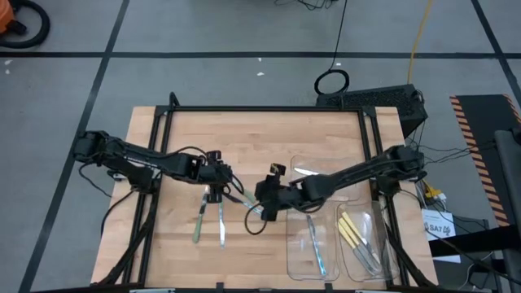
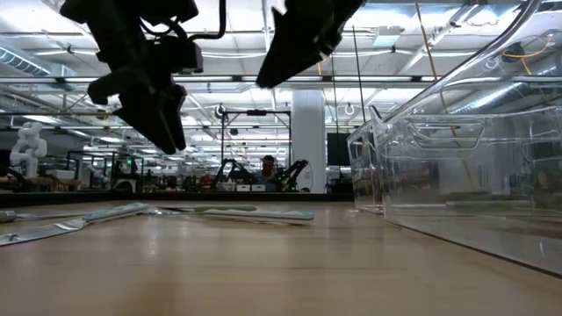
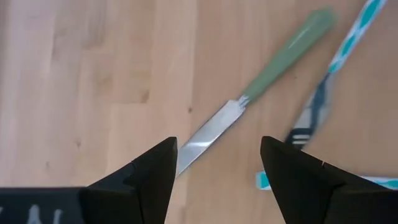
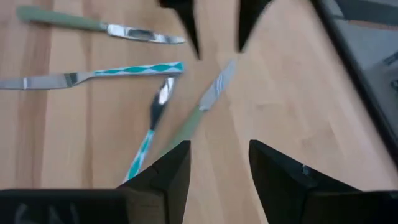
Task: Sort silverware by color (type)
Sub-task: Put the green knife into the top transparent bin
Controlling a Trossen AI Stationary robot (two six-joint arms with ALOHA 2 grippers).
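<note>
Several pieces of silverware lie flat on the wooden table (image 1: 244,138). A green-handled knife (image 3: 249,99) and a teal-patterned fork (image 3: 311,118) lie below my left gripper (image 3: 217,146), which hangs open above them near the table's middle (image 1: 216,195). My right gripper (image 4: 217,149) also hangs open, just right of the left one (image 1: 264,213), over the same green-handled knife (image 4: 199,115) and teal fork (image 4: 152,124). Farther off lie a teal knife (image 4: 93,73) and a green knife (image 4: 93,25). Neither gripper touches anything.
Clear plastic trays (image 1: 326,268) stand at the table's right near corner. One holds yellow-handled pieces (image 1: 354,232), another a bluish piece (image 1: 316,244). A third tray (image 1: 313,163) stands behind them. The two grippers hang close together. Bare wood lies at the far and left sides.
</note>
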